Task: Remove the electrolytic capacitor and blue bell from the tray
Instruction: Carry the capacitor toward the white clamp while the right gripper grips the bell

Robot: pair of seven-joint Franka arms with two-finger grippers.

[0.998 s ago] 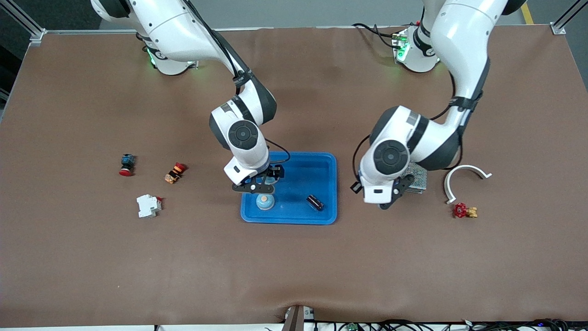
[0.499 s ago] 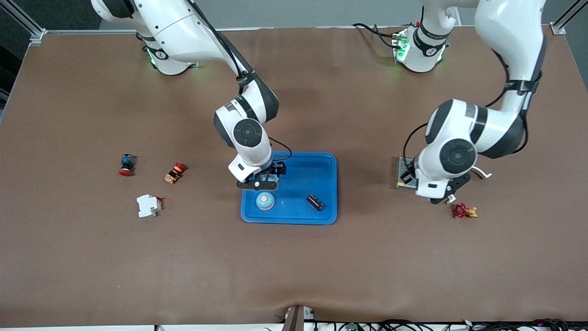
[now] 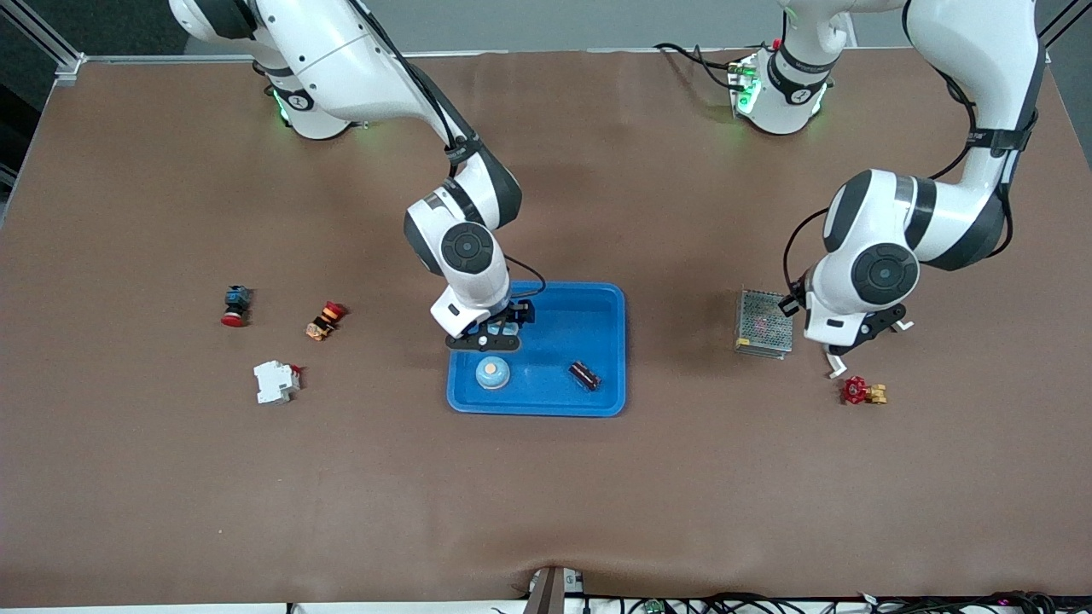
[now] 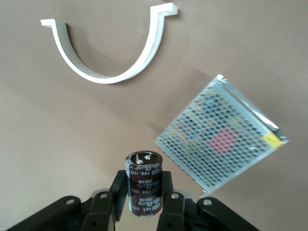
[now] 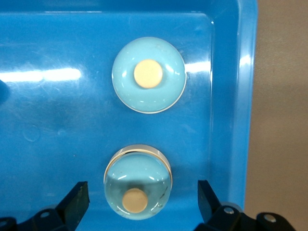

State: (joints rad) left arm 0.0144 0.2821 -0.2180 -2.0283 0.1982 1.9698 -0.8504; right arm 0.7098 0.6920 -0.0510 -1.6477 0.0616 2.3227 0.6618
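My right gripper (image 5: 143,197) has its jaws apart, astride one blue bell (image 5: 137,180) in the tray (image 3: 597,298); a second bell (image 3: 492,373) lies at six o'clock. My left gripper (image 4: 143,191) has its jaws clamped on a capacitor (image 4: 143,166) over the surface (image 3: 546,512).

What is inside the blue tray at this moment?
The tray holds a light-blue bell, a second bell and a dark capacitor. The open right gripper hangs over the second bell and covers most of it in the front view.
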